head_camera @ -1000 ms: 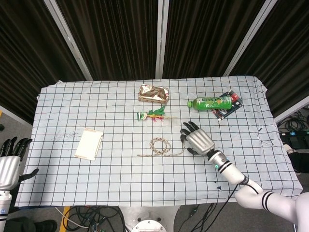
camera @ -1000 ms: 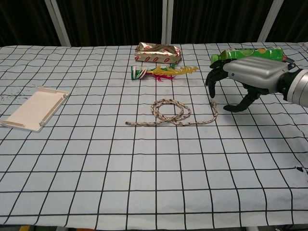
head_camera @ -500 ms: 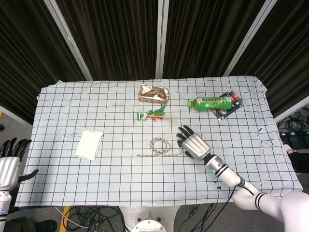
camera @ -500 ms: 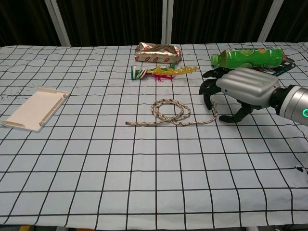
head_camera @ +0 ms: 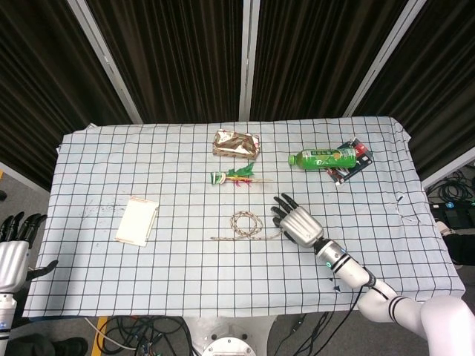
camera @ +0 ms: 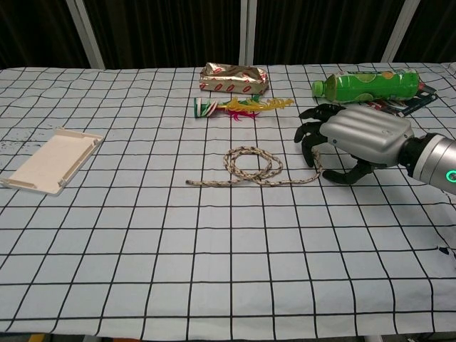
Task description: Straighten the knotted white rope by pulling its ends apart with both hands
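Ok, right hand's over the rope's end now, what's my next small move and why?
Probably close the right hand on the rope end lying under its fingers. The fingers look curled over that end but not yet pinching it, and the loop is unchanged. The left hand waits off the table's edge, so secure this end first.

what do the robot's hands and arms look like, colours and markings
Right hand: silver metal back shell, black fingers, a grey wrist cuff with a small green light, then a white arm with black bands. Left hand: the same silver shell and black fingers.
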`<state>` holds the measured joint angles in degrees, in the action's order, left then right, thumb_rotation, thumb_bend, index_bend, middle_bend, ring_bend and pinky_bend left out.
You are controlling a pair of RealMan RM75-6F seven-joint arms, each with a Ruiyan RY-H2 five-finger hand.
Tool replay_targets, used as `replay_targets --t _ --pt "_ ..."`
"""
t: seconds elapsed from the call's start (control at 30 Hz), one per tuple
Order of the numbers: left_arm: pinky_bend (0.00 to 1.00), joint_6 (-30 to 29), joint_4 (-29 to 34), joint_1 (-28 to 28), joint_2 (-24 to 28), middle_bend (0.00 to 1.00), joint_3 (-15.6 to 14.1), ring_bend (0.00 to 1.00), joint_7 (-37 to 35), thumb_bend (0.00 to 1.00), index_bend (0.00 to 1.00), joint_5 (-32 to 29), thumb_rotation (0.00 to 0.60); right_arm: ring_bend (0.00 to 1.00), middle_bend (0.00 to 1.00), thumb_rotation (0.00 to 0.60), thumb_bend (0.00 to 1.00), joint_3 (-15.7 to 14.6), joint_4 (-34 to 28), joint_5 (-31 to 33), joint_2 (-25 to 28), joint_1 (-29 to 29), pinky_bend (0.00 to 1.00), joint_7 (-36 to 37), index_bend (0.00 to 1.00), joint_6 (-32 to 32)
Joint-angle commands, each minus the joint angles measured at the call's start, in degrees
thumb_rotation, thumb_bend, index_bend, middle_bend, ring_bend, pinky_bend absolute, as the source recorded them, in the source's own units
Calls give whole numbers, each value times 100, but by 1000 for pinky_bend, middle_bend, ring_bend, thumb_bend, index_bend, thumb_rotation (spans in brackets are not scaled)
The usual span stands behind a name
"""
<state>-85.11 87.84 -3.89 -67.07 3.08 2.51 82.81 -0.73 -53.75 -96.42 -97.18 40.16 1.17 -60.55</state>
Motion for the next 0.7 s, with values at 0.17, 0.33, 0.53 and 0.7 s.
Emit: replay_targets --t 0.17,0.33,0.53,0.7 --pt "0 14 -19 2 -10 126 -2 0 -11 86 144 -12 600 0 202 600 374 -8 3 54 -7 36 0 1 478 54" --pt "0 16 -41 10 -20 126 -8 0 -36 87 143 -16 600 0 202 600 373 -28 13 81 -25 45 0 -26 485 72" --pt "0 23 -71 15 -29 126 -9 0 -71 87 143 -22 600 0 202 600 375 -29 45 124 -69 48 0 -68 492 76" --pt "0 16 -105 21 -41 126 -8 0 -113 87 144 -20 600 0 202 600 379 -20 49 169 -91 64 0 -94 520 111"
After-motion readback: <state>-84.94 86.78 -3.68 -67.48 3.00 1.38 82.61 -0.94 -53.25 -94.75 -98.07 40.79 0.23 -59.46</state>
